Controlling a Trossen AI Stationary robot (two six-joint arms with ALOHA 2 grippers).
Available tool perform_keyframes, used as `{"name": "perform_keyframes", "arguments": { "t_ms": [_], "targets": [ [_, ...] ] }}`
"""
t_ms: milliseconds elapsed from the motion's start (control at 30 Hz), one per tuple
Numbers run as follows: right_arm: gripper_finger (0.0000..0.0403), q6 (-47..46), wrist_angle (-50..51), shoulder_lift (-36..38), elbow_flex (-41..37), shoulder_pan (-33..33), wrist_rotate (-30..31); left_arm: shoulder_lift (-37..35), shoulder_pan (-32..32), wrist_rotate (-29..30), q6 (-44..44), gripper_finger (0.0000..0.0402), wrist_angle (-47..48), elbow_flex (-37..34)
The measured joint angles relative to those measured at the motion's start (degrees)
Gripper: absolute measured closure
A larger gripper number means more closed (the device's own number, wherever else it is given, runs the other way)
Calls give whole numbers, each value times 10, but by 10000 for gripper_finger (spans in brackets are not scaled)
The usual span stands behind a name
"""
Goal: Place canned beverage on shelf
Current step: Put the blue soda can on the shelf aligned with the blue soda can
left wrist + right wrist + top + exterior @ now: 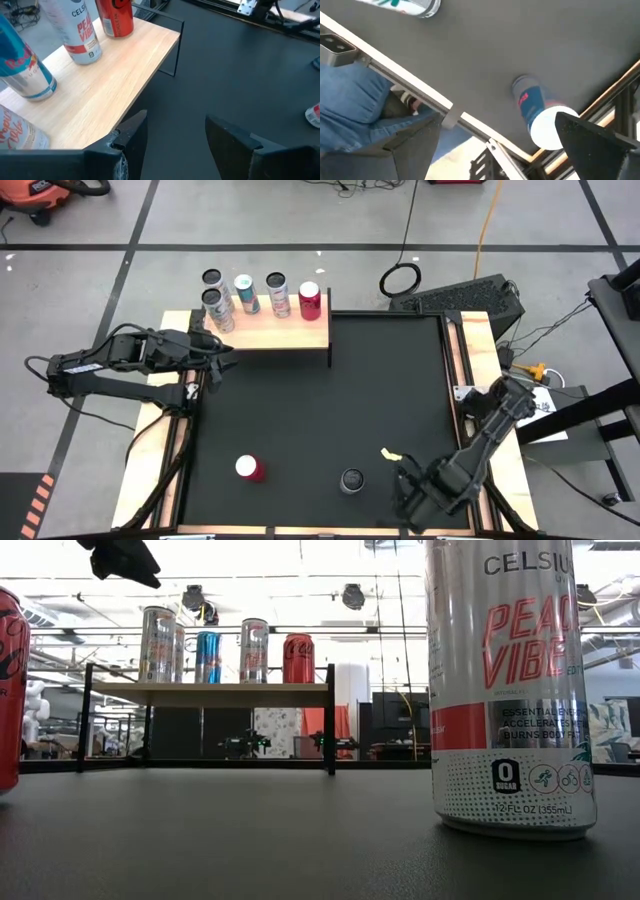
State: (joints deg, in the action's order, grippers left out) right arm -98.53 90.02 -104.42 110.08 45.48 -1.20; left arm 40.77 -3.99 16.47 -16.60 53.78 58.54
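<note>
The pale wooden shelf (290, 332) on thin black legs stands at the far left of the black table and carries several upright cans (277, 293). My left gripper (222, 360) is open and empty, just off the shelf's near left corner; its wrist view looks along the board (115, 75) past the cans. Three cans stand on the table: a red one with a pale top (248, 468), a white Celsius can with a dark top (351, 480), large in the low view (505, 690), and a blue-labelled one with a whitish top near the front right corner. My right gripper (405, 495) is open and empty near the table's front edge, right of the Celsius can.
A small yellow scrap (390, 453) is on the right gripper's fingertip. Wooden strips and rails edge the table (470, 380). A person's blue trouser leg (350, 105) shows beyond the table's near edge in the right wrist view. The middle of the table (340, 400) is bare.
</note>
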Motion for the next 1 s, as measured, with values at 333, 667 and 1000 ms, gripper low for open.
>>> {"name": "perform_keyframes", "arguments": {
  "t_ms": [333,667,1000],
  "targets": [
    [28,-145,0,0,0,69,61,0,0,0,24,201,-1,0],
    [28,-229,0,0,-14,91,72,0,0,0,23,201,-2,0],
    [28,-275,0,0,-77,103,10,0,0,0,22,201,-2,0]
  ]
}}
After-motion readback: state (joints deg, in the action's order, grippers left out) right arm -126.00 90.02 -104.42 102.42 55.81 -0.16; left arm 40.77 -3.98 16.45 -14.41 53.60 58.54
